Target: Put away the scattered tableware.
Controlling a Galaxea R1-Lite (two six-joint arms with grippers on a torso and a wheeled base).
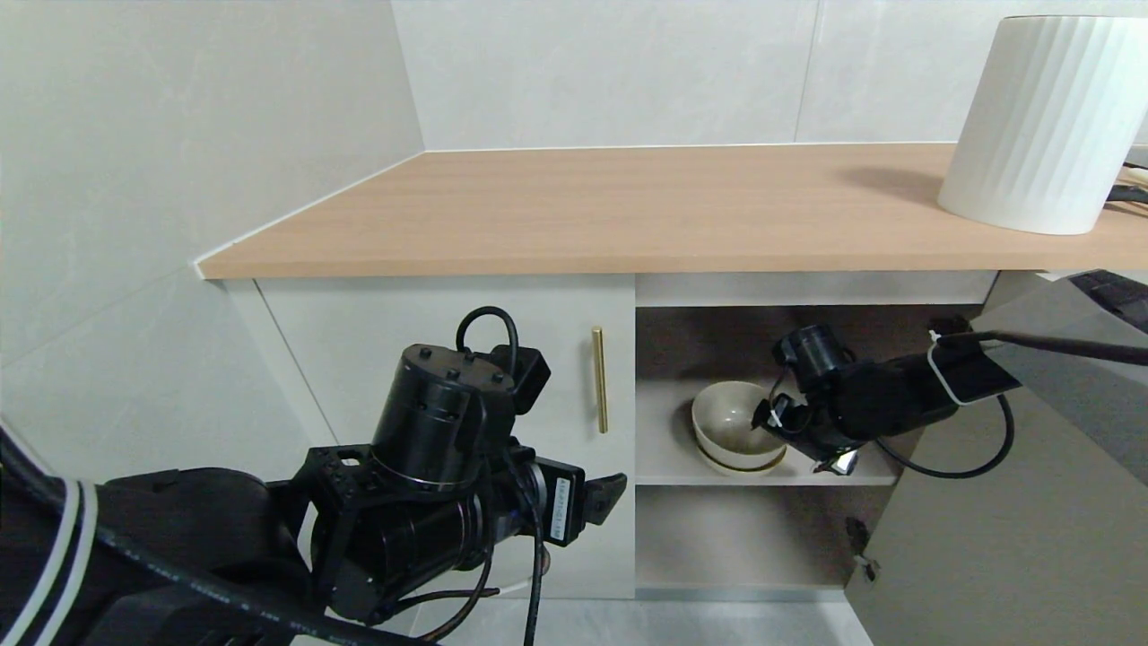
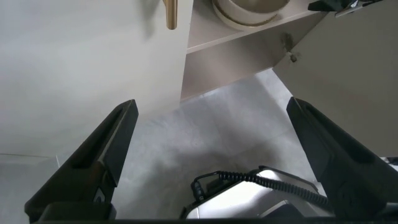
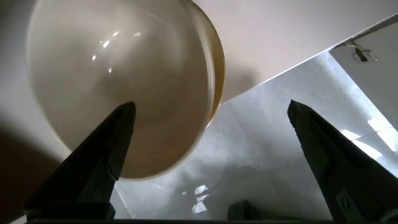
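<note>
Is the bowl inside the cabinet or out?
In: the bowl sits upright on the cabinet shelf, with the right door swung open.

Glossy, seemingly ceramic bowl [image 1: 734, 434]; matt wood-grain countertop [image 1: 628, 211]; brass-coloured metal handle [image 1: 599, 379].

Lower left, the left arm [image 1: 421, 431] bends, left gripper [image 2: 211, 112] fingers spread wide; centre right, the right arm [image 1: 897, 395] lies level, right gripper [image 3: 211, 109] fingers parted too
</note>
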